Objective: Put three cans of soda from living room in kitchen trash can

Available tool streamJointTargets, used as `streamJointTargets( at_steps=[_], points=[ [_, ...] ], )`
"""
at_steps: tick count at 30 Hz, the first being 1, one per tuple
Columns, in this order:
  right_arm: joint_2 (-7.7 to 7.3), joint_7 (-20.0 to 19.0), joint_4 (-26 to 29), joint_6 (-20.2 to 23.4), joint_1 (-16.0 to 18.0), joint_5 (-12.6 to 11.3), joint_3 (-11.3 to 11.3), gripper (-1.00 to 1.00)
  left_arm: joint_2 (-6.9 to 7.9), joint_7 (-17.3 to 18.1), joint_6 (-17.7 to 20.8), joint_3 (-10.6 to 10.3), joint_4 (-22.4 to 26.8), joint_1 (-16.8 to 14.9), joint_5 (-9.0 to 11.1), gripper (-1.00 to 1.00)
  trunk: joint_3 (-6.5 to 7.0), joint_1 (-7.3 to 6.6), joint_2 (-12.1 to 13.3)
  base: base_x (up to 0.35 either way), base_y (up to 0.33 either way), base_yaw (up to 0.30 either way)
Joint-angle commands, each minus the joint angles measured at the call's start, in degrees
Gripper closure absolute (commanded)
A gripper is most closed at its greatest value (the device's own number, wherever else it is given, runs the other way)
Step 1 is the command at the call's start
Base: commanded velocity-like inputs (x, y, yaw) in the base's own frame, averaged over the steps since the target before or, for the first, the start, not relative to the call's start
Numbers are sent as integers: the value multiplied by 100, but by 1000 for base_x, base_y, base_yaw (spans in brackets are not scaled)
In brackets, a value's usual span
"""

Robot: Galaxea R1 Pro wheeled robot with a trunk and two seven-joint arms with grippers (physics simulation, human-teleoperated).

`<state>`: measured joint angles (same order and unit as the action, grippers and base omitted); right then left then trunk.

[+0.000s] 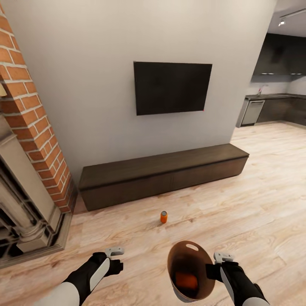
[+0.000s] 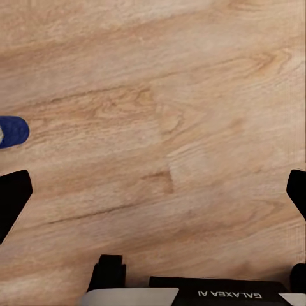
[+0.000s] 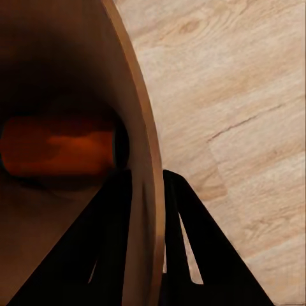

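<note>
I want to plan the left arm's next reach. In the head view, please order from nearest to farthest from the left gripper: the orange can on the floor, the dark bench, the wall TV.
1. Orange soda can: upright on the wood floor, ahead of the left gripper, slightly to its right.
2. Long dark wooden bench: against the wall, behind the can.
3. Wall TV: mounted above the bench.
</note>
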<state>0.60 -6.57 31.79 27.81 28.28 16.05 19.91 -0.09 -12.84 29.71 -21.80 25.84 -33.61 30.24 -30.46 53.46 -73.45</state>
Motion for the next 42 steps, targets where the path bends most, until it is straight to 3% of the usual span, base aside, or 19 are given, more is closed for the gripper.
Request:
streamJointTargets(
  at_steps=[1, 14, 22, 31, 42],
  points=[
    [3, -38, 2, 4, 2, -67, 4, 100, 0, 0, 0, 0, 0, -1, 0, -100, 1, 0, 0, -136, 331, -6],
    [-1, -65, 2, -1, 2, -70, 4, 100, 0, 0, 0, 0, 0, -2, 0, -100, 1, 0, 0, -67, 341, -20],
    [-7, -384, 6, 4, 2, -57, 8, 100, 0, 0, 0, 0, 0, -4, 0, -100, -7, 0, 0, -3, 350, -81],
    [-7, -429, 2, 5, 2, -58, 7, 100, 0, 0, 0, 0, 0, -4, 0, -100, -12, 0, 0, 0, 350, -22],
    [-8, -439, 2, 5, 2, -58, 10, 100, 0, 0, 0, -6, 0, -1, 0, -100, -12, 0, 0, 6, 350, -240]
  ],
)
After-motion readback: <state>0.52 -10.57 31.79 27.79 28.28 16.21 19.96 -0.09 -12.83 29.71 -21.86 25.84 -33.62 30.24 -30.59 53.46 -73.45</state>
